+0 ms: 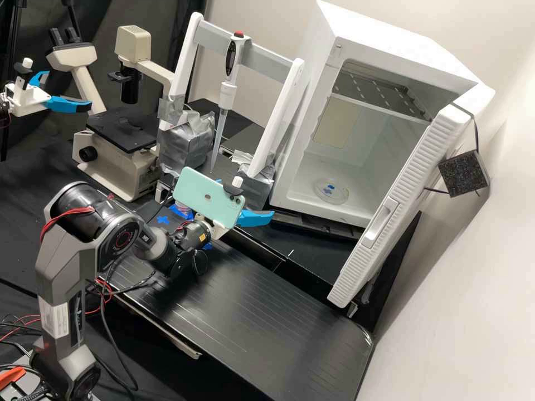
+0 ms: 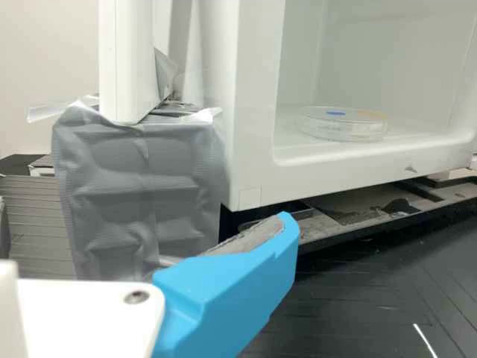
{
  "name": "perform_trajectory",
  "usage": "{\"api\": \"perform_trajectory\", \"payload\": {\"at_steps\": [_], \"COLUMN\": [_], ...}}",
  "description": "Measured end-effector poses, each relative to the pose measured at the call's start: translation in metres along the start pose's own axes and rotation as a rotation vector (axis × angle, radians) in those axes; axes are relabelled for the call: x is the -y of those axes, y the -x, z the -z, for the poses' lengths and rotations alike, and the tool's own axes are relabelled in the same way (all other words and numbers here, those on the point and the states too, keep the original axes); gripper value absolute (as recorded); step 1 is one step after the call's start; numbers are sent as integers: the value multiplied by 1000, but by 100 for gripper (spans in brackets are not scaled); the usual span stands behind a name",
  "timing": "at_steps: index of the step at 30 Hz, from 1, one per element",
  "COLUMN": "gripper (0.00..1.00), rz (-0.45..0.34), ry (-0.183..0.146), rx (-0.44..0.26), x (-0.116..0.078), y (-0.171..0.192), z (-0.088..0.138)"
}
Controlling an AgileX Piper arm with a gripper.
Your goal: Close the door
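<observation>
Door (image 1: 359,264) stands open on the fridge (image 1: 384,58). Near the fridge's front, the gripper (image 1: 253,216) has its fingers apart. A round dish (image 1: 338,196) lies inside on the fridge floor.

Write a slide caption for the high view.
A white mini-fridge with its door wide open, a Petri dish inside, and a robot arm at the bench.
</observation>
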Motion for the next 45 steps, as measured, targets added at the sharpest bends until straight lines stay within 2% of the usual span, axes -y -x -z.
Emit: {"api": "perform_trajectory", "payload": {"at_steps": [9, 13, 15, 17, 20, 25, 31, 35, 41, 45], "gripper": [100, 100, 100, 100, 100, 100, 100, 100, 100, 100], "rz": [-1, -25, -58, -126, -218, -370, -527, -580, -612, -629], "ry": [2, 5, -10, -40, -66, -76, -93, -83, -75, -56], "rx": [3, 32, 33, 25, -16, -50, 19, 43, 59, 117], "x": [0, -11, -21, -36, -56, -91, -123, -134, -143, -147], "y": [1, 15, 28, 42, 60, 84, 108, 115, 109, 95], "z": [-1, -11, -15, -19, -21, -32, -53, -59, -69, -86]}}
